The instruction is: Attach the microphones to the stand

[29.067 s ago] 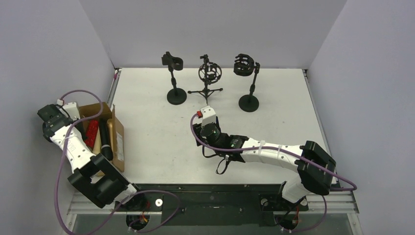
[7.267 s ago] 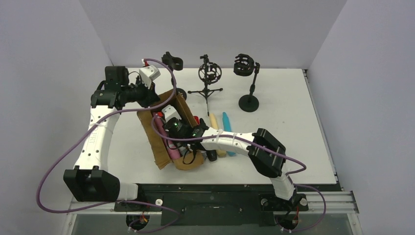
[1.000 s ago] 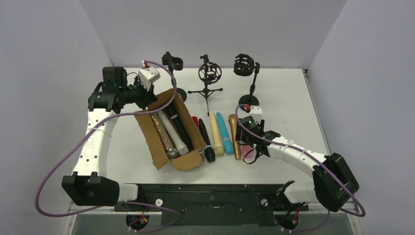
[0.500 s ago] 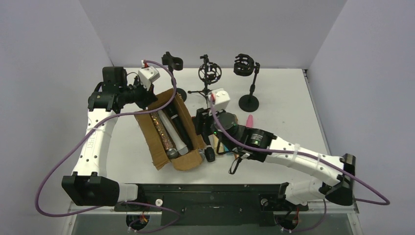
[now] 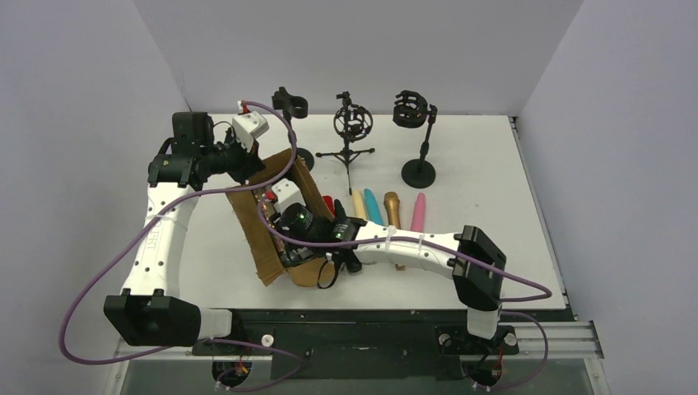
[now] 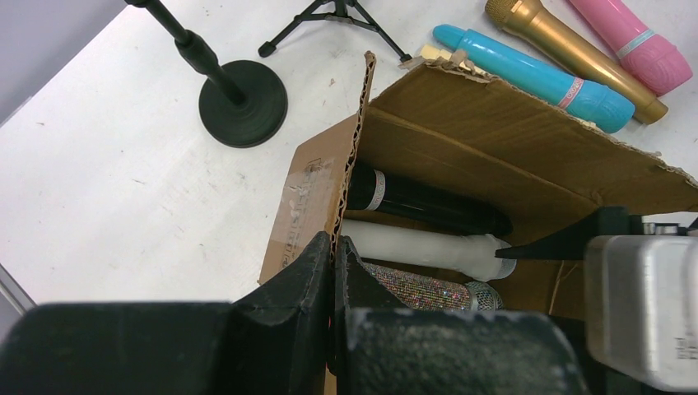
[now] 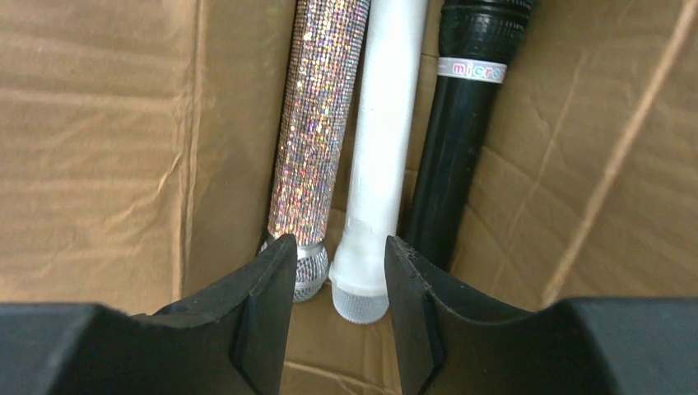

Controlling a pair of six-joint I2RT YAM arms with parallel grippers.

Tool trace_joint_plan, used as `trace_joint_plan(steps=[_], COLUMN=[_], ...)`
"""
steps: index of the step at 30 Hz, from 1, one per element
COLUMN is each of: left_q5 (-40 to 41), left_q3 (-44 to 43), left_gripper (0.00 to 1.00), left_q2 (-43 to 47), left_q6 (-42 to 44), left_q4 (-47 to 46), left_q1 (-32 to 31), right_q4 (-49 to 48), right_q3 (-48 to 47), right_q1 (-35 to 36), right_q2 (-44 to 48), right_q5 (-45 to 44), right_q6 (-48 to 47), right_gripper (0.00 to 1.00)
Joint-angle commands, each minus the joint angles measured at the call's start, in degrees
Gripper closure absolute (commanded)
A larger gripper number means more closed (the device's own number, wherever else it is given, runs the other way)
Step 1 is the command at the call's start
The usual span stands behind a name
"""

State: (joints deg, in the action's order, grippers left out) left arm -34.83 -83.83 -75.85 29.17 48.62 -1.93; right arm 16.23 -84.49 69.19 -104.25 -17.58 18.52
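My left gripper (image 6: 333,244) is shut on the upright wall of the cardboard box (image 6: 494,148), also seen in the top view (image 5: 251,164). My right gripper (image 7: 337,271) is open and empty inside the box, its fingers straddling the grey head of the white microphone (image 7: 383,140). A glittery silver microphone (image 7: 317,123) lies left of it and a black one (image 7: 461,140) right. On the table lie red (image 5: 328,202), cream (image 5: 358,204), teal (image 5: 372,204), gold (image 5: 392,206), pink (image 5: 419,211) and black (image 5: 352,260) microphones.
Three black stands line the back of the table: a clip stand (image 5: 290,123), a tripod with a shock mount (image 5: 352,123) and a basket-mount stand (image 5: 416,136). Grey walls enclose the table on three sides. The right arm (image 5: 411,243) stretches across the microphone row.
My right arm has swung left from beside the gold microphone, over the row, into the box. A pink microphone now lies right of the gold one. The left arm has moved up and to the right.
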Motion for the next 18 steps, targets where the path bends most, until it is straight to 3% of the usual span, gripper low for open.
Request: trace_joint_plan(steps=[1, 18], left_q5=[-2.22, -2.50], left_q3=[-2.09, -2.37], left_gripper=[1.00, 1.00], left_q2=[1.75, 1.68], left_q6=[-0.20, 0.28], left_q4=[-1.33, -1.16], left_q1=[-0.35, -0.31], right_q4=[-0.53, -1.84], right_q3=[-5.08, -8.75], right_q1=[-1.63, -5.04], right_q2=[-3.01, -13.48], right_q5=[1.48, 2.79], right_q6=[-0.80, -0.03], right_gripper=[0.60, 0.62])
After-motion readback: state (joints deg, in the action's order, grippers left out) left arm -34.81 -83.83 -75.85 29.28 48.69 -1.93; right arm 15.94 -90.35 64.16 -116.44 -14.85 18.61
